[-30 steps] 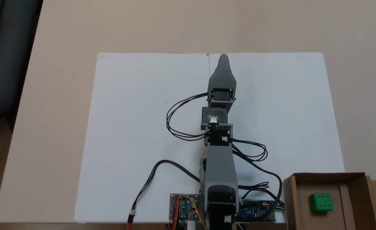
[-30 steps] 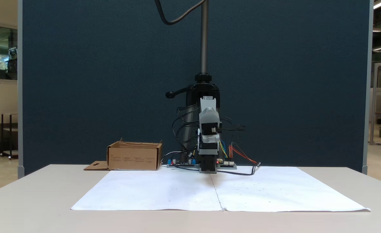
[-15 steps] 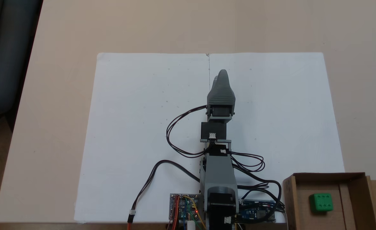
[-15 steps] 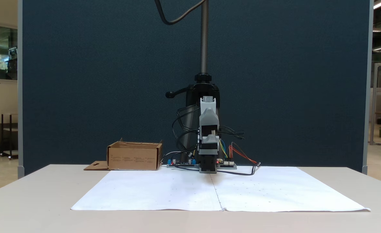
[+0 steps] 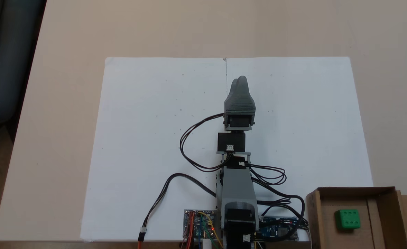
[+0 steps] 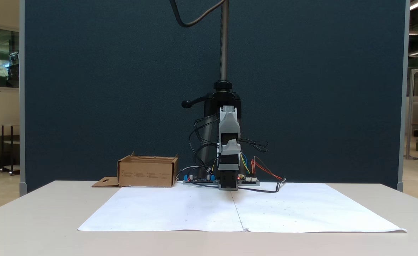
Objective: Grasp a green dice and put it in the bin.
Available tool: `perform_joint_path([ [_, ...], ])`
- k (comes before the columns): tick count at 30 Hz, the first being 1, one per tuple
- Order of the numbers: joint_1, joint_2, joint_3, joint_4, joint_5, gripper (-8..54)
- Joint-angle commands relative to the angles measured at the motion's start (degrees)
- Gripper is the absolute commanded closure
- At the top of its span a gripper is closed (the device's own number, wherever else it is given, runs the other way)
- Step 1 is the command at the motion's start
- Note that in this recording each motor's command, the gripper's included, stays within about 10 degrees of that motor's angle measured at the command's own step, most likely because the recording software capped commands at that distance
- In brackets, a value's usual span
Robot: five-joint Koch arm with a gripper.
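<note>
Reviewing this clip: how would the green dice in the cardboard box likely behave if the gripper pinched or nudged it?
The green dice looks like a rigid cube, so it would probably hold its shape under a pinch. Its flat faces suggest it would slide or tumble one face at a time, not roll far. Its rounded edges and smooth look may let it slip from a shallow grip. The bin walls should contain it.

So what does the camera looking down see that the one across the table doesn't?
Looking down, a fixed view shows the green dice lying inside the bin, six pips up. From table height, a fixed view shows the dark blue partition and the black stand behind the arm. Both fixed views show the bin, the white paper and the gripper.
</note>
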Motion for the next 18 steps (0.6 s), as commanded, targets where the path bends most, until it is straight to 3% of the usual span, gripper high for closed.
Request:
perform_joint_path([
  [1,0.88,6.68,3.78,-5.45,-4.66,0.1],
  [18,2.11,6.5,3.78,-5.27,-4.31,0.2],
])
